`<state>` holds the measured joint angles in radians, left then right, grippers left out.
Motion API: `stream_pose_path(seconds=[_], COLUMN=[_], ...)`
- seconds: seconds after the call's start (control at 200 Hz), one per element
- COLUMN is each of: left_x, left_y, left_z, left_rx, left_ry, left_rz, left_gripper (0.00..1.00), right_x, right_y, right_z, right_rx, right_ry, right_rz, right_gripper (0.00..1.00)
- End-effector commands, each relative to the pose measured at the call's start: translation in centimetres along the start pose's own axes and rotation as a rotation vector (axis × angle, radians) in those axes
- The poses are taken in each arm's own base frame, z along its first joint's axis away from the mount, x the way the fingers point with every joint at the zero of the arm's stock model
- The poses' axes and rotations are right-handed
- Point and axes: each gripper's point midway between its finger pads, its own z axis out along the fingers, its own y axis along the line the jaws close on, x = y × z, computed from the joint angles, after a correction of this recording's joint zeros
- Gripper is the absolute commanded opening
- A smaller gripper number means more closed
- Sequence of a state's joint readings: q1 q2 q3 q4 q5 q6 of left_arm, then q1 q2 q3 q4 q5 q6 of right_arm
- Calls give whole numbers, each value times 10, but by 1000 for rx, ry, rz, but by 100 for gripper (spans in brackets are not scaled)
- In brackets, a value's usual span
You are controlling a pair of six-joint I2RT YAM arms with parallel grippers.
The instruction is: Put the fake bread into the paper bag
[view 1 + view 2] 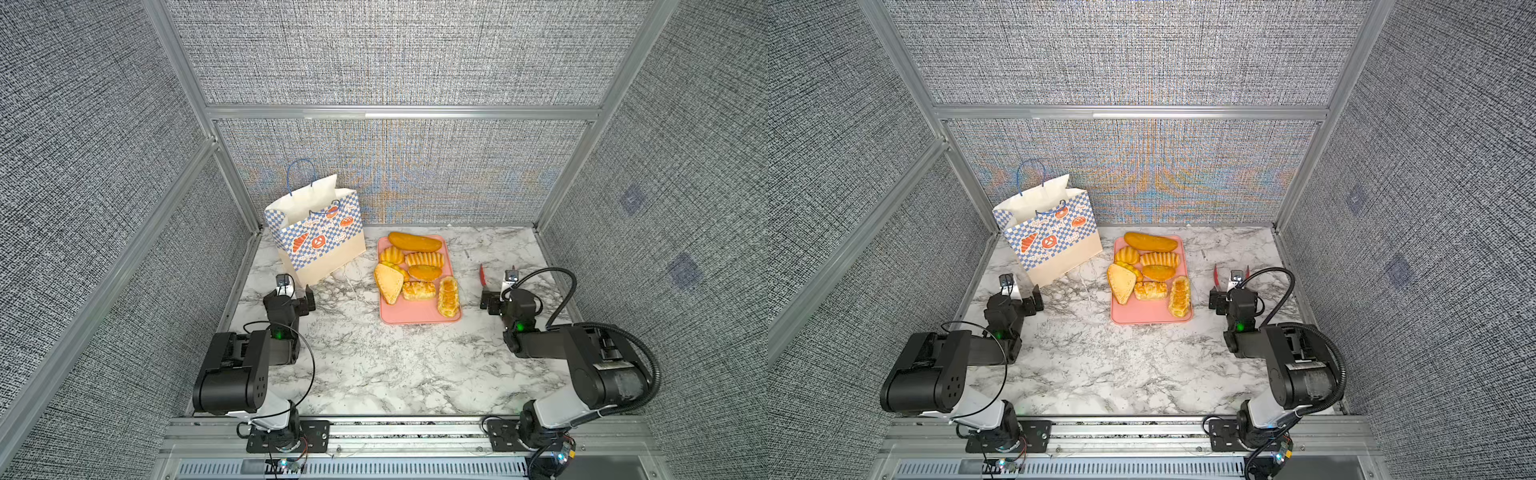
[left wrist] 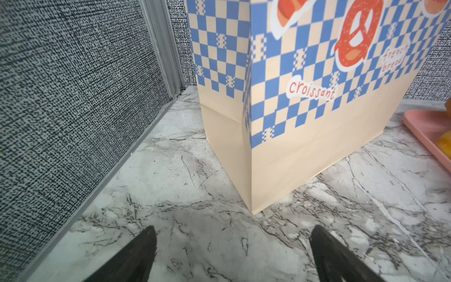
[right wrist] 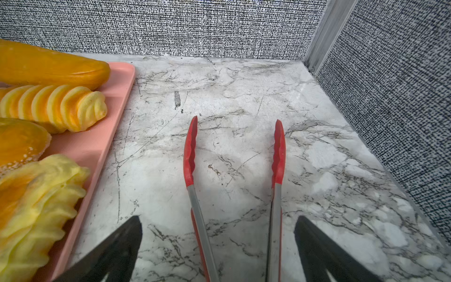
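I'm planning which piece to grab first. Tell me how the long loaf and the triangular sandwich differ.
Shape: the long loaf is a rounded stick; the triangular sandwich is a flat wedge. Colour: the loaf is deep orange-brown, the sandwich paler tan. Place: the loaf lies across the far end of the pink tray; the sandwich sits at the tray's edge nearest the paper bag. Both lie on the tray, outside the bag.

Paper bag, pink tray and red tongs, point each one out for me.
Paper bag [image 1: 322, 241]: in a top view, printed front.
Pink tray [image 1: 409, 312]: in a top view, bare near end.
Red tongs [image 3: 189, 156]: right wrist view, two red tips.
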<state>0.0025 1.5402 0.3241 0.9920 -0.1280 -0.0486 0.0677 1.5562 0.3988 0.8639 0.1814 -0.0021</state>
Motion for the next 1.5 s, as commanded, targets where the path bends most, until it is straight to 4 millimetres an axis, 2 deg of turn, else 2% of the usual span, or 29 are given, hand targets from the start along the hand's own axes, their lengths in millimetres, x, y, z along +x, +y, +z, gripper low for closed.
stream_pose_path(seconds=[0.0, 0.235, 1.496], left_x=[-6, -6, -6], left_y=[-1, -1, -1], left_z=[0, 0, 0], left_rx=[8, 8, 8], left_ry=[-19, -20, -21], left_rz=[6, 8, 6], left_gripper=[98, 98, 99], right_x=[-3, -3, -4], right_y=[0, 6, 6], right_z=[-3, -4, -5], right_rx=[-6, -30, -33], right_ry=[-24, -22, -30], right_rz=[5, -11, -7], right_gripper=[99, 99, 99])
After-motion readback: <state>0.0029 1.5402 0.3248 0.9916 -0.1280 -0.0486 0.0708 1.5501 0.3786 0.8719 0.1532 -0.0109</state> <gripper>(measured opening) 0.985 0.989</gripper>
